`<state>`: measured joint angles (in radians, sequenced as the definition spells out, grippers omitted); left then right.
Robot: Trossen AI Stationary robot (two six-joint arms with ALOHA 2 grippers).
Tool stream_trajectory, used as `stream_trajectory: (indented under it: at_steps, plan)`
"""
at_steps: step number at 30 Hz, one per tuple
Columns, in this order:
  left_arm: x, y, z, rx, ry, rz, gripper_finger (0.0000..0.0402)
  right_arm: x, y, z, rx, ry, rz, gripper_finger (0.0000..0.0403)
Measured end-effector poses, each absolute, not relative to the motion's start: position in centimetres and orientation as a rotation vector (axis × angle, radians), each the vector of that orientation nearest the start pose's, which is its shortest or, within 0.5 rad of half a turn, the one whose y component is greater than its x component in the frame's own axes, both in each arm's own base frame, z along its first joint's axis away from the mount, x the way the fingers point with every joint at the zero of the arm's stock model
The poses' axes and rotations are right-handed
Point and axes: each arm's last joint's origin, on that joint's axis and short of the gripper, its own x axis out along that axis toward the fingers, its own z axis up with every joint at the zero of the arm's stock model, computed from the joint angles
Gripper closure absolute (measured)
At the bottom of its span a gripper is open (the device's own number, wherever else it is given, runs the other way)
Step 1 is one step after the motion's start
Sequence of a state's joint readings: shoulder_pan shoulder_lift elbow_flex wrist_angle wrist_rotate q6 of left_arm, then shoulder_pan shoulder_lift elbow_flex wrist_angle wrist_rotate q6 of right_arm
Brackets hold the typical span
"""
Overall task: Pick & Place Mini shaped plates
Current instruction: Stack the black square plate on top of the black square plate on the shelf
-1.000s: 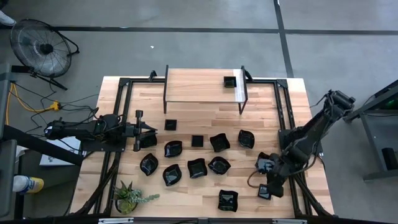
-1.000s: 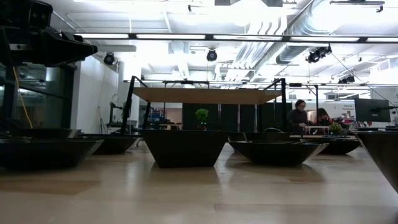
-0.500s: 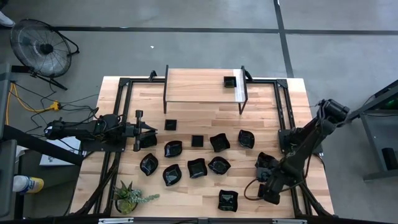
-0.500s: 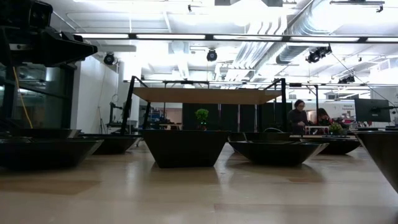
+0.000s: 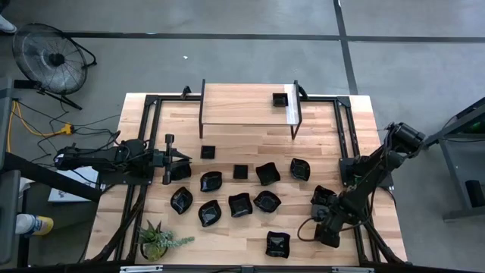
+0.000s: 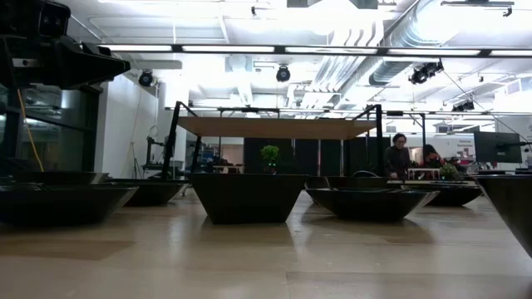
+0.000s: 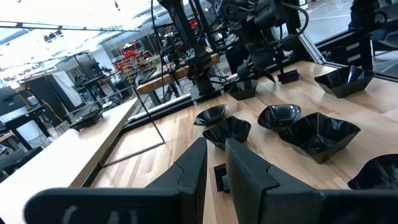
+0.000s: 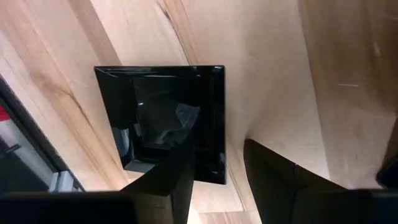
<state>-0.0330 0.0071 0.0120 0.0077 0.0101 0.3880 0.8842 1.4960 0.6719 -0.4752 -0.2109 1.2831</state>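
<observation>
**Inspector:** Right gripper (image 8: 214, 171) is over the small square plate (image 8: 165, 118) at the table's (image 5: 250, 125) right front edge. Jaws parted, one finger (image 8: 168, 177) across the plate's rim, nothing clamped.

**Operator:** The risk?

**Inspector:** In my judgement, closing off-centre would skid the glossy dish toward the table's frame rail (image 8: 31, 149) just beside it.

**Operator:** Room to move?

**Inspector:** Bare wood on the other finger's side. Left gripper (image 7: 214, 165) waits, jaws nearly together, empty; other mini shaped plates (image 7: 320, 134) lie ahead of it.
</observation>
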Motion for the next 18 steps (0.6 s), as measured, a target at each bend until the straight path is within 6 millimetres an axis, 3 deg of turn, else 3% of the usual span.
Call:
stream_trajectory:
  at_steps: [7, 18]
  plan:
    - [9.73, -0.35, 16.78, 0.388, -0.021, -0.04, 0.0346, 14.62, 18.55, 13.5, 0.562, 1.597, -0.023, 0.0283]
    - [9.73, -0.35, 16.78, 0.388, -0.021, -0.04, 0.0346, 14.71, 18.57, 13.5, 0.566, 1.59, -0.019, 0.0391]
